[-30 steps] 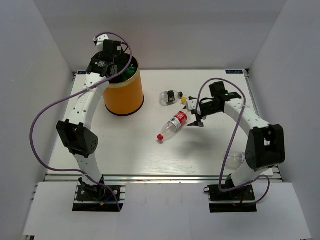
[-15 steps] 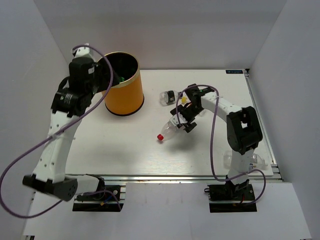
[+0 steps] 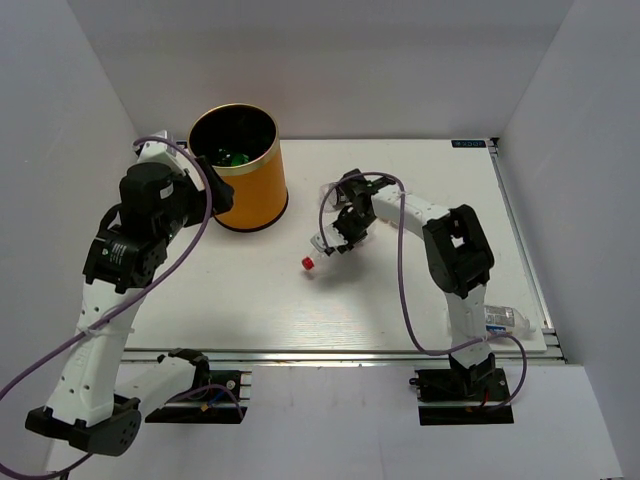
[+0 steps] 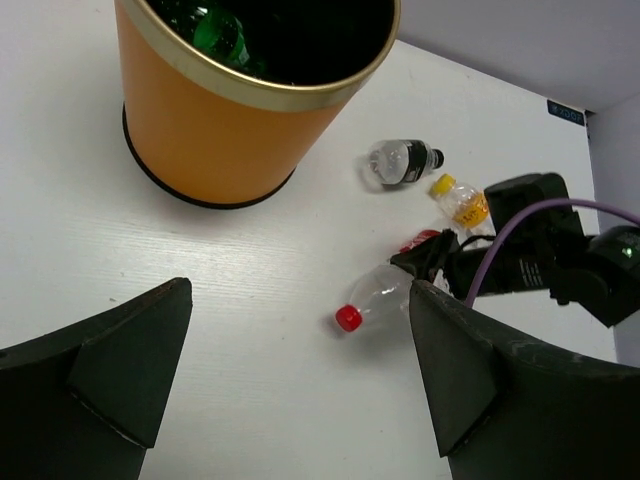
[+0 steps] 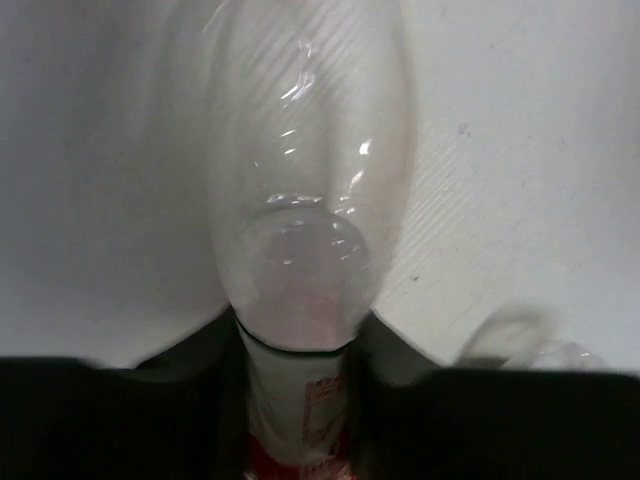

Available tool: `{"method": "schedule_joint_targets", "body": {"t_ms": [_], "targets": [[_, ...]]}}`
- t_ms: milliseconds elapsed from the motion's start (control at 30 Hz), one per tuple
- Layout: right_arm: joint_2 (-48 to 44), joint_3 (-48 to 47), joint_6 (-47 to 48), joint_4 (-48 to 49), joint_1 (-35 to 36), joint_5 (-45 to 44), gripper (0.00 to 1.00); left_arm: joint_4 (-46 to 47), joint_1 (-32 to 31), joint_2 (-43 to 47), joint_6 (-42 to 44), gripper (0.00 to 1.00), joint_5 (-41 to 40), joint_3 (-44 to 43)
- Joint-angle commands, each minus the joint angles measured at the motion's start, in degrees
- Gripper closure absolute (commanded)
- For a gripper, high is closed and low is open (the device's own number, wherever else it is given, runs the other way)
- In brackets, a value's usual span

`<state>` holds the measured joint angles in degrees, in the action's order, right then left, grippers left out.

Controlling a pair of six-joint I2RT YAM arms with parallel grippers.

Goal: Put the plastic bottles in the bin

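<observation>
While the left fingers (image 4: 120,370) hang spread wide and empty, the right fingers (image 5: 120,420) pinch a red-capped bottle (image 4: 380,292)

Bin (image 3: 252,198) at far left, one bottle (image 4: 215,30) inside, more bottles (image 4: 382,295) lying right of it

- You find no word, brand or number you can read in any view.
- The small blue tag (image 3: 471,143) at the far right corner of the bench (image 3: 250,290) carries pale marks, too small for you to make out.
- The red label (image 5: 315,440) on the red-capped bottle (image 3: 318,250) shows white print, blurred beyond reading.
</observation>
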<state>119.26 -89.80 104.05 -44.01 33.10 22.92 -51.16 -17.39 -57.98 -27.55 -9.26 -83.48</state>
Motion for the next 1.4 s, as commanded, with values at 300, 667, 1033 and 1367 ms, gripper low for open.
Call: {"method": "schedule_joint_targets", "body": {"t_ms": [300, 667, 1033, 1367], "targets": [[-3.6, -33.6, -48.1, 3.0, 0.9, 25.8, 0.92, 1.5, -0.2, 13.1, -3.1, 0.00, 4.7, 13.1], [-0.9, -33.0, -91.4, 68.0, 2.8, 21.3, 0.90, 0.4, -0.2, 17.5, -4.3, 0.00, 4.7, 16.8], [19.3, -45.6, -92.3, 89.9, 8.2, 13.1, 0.56, 2.2, -0.2, 18.1, -3.1, 0.00, 12.3, 21.0], [19.6, -44.7, -90.1, 93.3, 7.9, 8.6, 0.10, 11.2, -0.2, 11.4, -2.0, 0.00, 21.8, 24.0]]}}
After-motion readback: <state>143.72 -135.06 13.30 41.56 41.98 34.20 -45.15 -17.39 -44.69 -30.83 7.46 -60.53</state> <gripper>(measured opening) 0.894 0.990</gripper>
